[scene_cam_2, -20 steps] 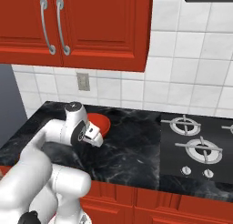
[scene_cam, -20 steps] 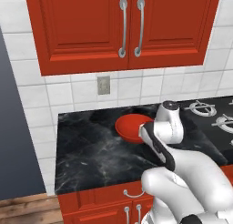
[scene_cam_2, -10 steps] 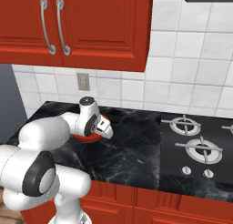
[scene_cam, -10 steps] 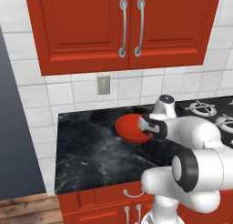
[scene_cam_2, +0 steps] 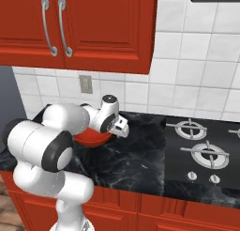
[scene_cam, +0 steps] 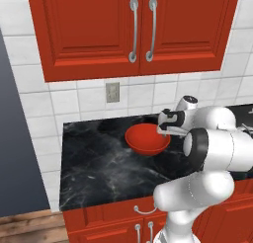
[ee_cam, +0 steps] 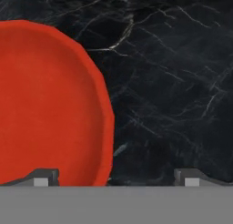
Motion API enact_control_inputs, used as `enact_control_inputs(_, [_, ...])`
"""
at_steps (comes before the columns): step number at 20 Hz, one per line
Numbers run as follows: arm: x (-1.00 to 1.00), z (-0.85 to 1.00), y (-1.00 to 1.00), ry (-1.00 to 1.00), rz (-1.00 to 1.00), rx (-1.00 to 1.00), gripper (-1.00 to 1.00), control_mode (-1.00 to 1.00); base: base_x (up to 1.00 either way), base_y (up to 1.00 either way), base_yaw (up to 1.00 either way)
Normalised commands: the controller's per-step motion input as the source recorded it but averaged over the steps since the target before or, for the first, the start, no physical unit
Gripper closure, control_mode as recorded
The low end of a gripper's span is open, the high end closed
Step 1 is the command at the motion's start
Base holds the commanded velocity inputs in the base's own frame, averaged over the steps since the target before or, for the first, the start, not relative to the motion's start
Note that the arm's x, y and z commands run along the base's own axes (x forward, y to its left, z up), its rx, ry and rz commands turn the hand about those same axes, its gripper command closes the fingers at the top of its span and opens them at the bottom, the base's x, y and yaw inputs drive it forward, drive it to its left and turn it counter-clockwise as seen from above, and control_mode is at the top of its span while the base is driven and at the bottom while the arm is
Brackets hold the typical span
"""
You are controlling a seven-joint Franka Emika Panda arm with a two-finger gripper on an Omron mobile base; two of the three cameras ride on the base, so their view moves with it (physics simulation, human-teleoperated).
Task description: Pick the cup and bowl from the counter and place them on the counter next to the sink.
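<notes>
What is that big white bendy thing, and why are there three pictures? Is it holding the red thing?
The white thing is a robot arm in a pretend kitchen drawn by a computer. Two pictures come from cameras riding behind the arm, one on its left and one on its right. The third comes from a camera on its hand, looking down past its claw.

A shiny red bowl sits on the black marble counter. To the right is a gas stovetop. Red cabinets hang above.

The claw is wide open and holds nothing. One fingertip is over the bowl and the other over the counter, so the rim lies between them. It may be about to pinch that edge.
</notes>
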Motion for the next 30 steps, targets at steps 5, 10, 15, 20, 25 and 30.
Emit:
enact_control_inputs(5, [0.38, -0.05, 0.0, 0.05, 0.0, 0.0, -1.0, -1.0, 0.0, 0.0, 0.0])
enact_control_inputs(10, [0.3, -0.22, 0.0, 0.0, 0.0, 0.0, -1.0, -1.0, 0.0, 0.0, 0.0])
enact_control_inputs(15, [0.19, -0.33, 0.0, 0.0, 0.0, 0.0, -1.0, -1.0, 0.0, 0.0, 0.0])
enact_control_inputs(20, [-0.01, -0.21, 0.0, 0.0, 0.0, 0.0, -1.0, -1.0, 0.0, 0.0, 0.0])
enact_control_inputs(25, [0.0, -0.18, 0.0, 0.0, 0.0, 0.0, -1.0, -1.0, 0.0, 0.0, 0.0])
enact_control_inputs(30, [0.0, 0.0, 0.0, 0.0, 0.0, 0.0, -1.0, -1.0, 0.0, 0.0, 0.0])
